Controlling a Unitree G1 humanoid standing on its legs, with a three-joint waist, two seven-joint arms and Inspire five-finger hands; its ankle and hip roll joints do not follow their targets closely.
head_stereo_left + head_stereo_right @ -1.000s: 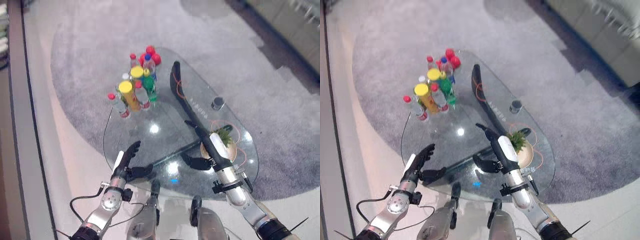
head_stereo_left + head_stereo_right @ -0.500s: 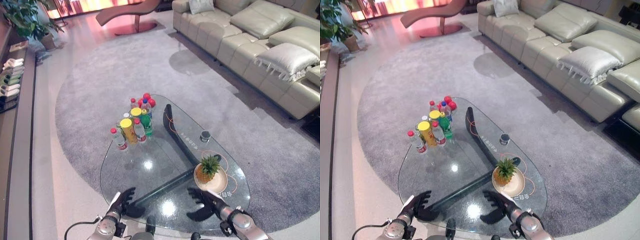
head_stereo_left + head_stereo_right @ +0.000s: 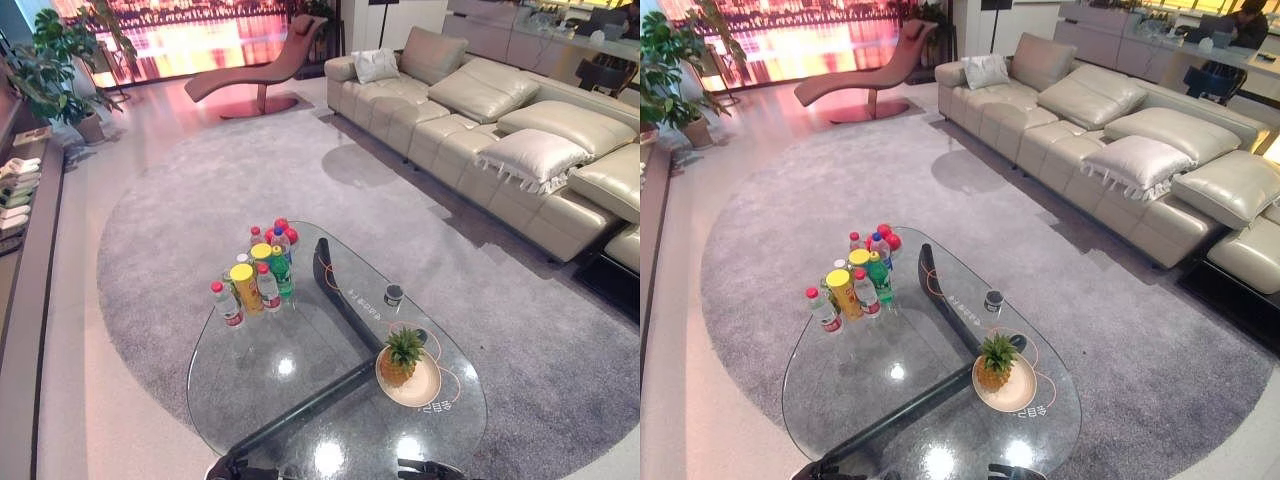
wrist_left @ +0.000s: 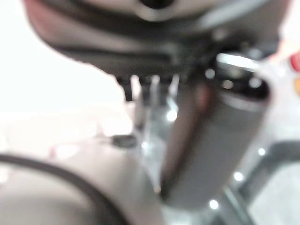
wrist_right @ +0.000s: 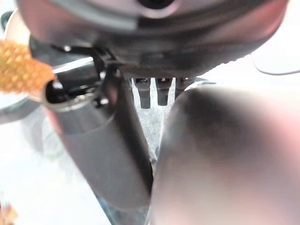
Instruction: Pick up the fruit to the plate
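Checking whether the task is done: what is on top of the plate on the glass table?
A pineapple stands upright on the plate, towards its rim. The part of the plate under the fruit is covered.

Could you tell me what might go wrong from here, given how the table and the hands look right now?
1. The pineapple stands upright on the plate, tall with a leafy crown; a careless brush could tip it off.
2. The plate sits near the glass table's edge, so a nudge might slide it off.
3. The left robot hand and right robot hand sit low at the table's near rim; raising them blindly could knock the glass.
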